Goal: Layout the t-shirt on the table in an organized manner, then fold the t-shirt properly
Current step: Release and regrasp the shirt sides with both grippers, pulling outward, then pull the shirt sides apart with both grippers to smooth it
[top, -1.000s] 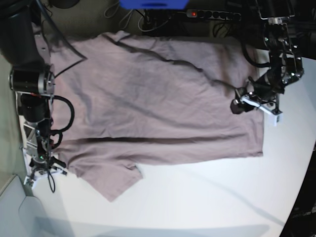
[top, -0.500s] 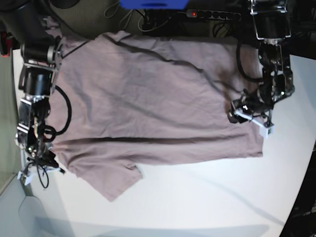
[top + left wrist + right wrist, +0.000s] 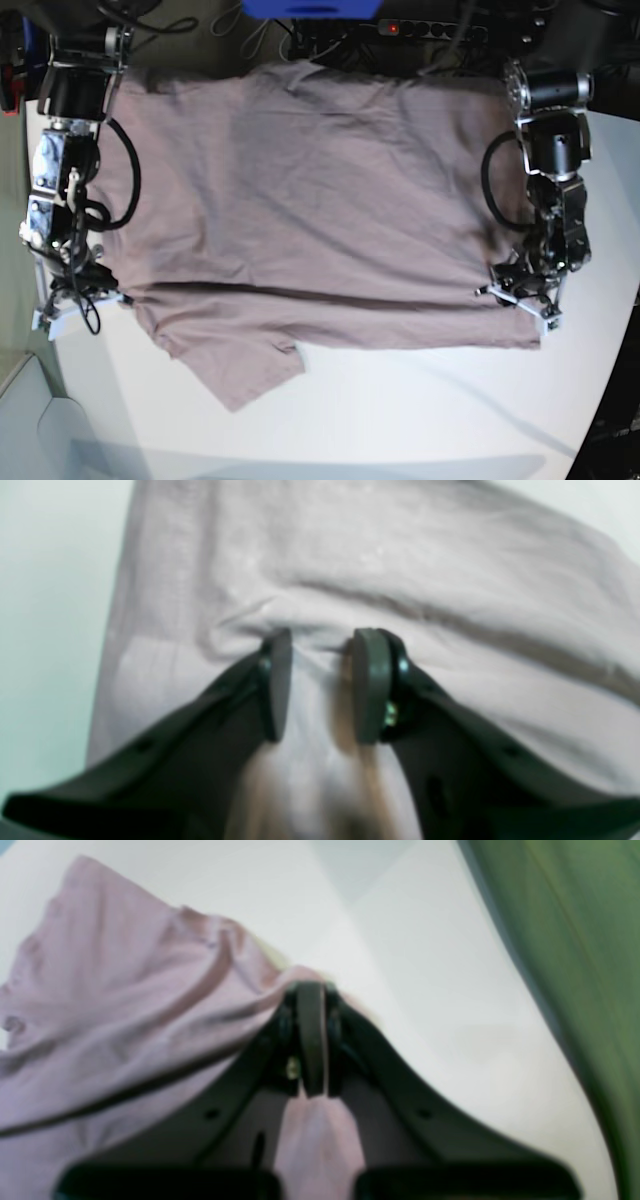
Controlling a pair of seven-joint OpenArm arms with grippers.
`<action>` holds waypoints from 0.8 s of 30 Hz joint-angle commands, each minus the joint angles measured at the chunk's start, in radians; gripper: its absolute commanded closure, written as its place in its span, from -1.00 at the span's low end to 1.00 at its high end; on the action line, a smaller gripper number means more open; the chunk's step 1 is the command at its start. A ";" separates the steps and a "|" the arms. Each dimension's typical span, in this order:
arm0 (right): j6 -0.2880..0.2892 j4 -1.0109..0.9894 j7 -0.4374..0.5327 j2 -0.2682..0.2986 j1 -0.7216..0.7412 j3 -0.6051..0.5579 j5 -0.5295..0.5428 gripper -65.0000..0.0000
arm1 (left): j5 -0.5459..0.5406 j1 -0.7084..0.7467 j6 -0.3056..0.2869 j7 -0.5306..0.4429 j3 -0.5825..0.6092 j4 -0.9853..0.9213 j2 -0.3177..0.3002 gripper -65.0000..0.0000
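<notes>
The mauve t-shirt (image 3: pixel 300 200) lies spread across the white table (image 3: pixel 400 420), with one sleeve (image 3: pixel 235 365) pointing to the near edge. My left gripper (image 3: pixel 515 290) is at the shirt's right edge near the lower corner. In the left wrist view its jaws (image 3: pixel 320 640) stand narrowly apart over the shirt (image 3: pixel 400 555). My right gripper (image 3: pixel 100 297) is at the shirt's left edge. In the right wrist view it (image 3: pixel 310 987) is shut tight on the edge of the shirt (image 3: pixel 100 990), over the bare table (image 3: pixel 425 965).
A power strip with a red light (image 3: pixel 420 28), cables and a blue object (image 3: pixel 310 8) lie beyond the table's far edge. The table's edge curves off at the right (image 3: pixel 610 400). A green surface (image 3: pixel 575 940) borders the table beside the right gripper.
The left gripper has moved toward the near edge, and the right gripper has risen. The long crease near the left gripper has flattened and the shirt lies more evenly spread.
</notes>
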 commanded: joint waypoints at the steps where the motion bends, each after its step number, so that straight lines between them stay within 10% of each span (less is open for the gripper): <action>1: 0.003 0.019 0.016 0.012 0.006 0.002 0.002 1.00 | 0.045 -0.024 0.026 0.033 -0.001 -0.030 -0.012 0.31; 8: 0.003 0.014 0.016 0.004 -0.020 -0.005 0.002 1.00 | 0.028 -0.101 0.023 0.024 -0.003 -0.036 -0.043 0.31; 16: 0.007 -0.179 0.016 -0.019 0.181 -0.007 0.002 1.00 | -0.208 0.009 -0.091 0.395 -0.011 0.432 -0.058 0.31; 24: 0.172 -0.716 0.050 -0.025 0.481 -0.085 0.002 1.00 | -0.275 0.302 -0.091 0.478 -0.011 0.710 0.005 0.49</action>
